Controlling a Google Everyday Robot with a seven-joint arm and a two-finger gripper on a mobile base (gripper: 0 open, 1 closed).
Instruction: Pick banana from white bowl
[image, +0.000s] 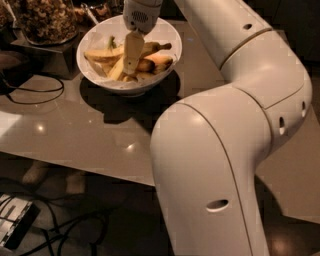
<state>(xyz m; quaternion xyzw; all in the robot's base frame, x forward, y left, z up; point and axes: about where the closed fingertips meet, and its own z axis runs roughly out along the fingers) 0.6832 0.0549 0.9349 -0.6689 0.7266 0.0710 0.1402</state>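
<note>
While the gripper (129, 66) reaches down into the white bowl (100, 35) among the fruit, the banana (102, 54) lies across the bowl's inside, not yet lifted; whether the gripper has closed on it I cannot tell. Securing the grasp and lifting out seem to remain. Stubby orange-tinged bananas (157, 62) crowd against it, a granola jar (45, 20) stands just beside the bowl, and a black cable (35, 97) loops over the table (75, 135).

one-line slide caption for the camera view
Gripper down among the bananas in the white bowl on a glossy table
</note>
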